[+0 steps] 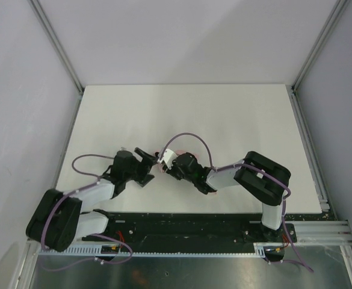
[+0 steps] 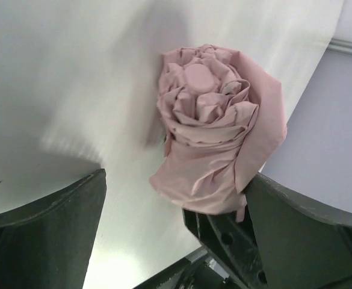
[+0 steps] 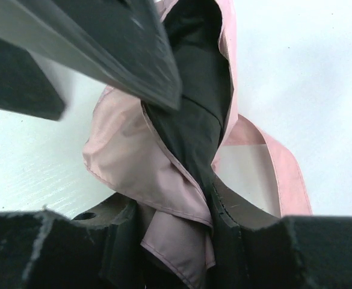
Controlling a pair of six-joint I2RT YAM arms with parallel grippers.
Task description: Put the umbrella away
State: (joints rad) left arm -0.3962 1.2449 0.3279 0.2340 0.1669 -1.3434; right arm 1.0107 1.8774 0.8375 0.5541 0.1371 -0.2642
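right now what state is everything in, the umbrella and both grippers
umbrella, collapsed to a crumpled pink bundle, held by its fabric at one end
pink strap, loose, looping out from the bundle
left gripper, open, fingers wide on either side of the bundle, not clamping it
right gripper, shut on the umbrella's fabric

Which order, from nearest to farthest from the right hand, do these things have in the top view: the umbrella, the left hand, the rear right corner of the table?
Measured from the right hand:
1. umbrella: clamped in that hand itself.
2. left hand: just to its left, open.
3. rear right table corner: far off, at the back on the right.
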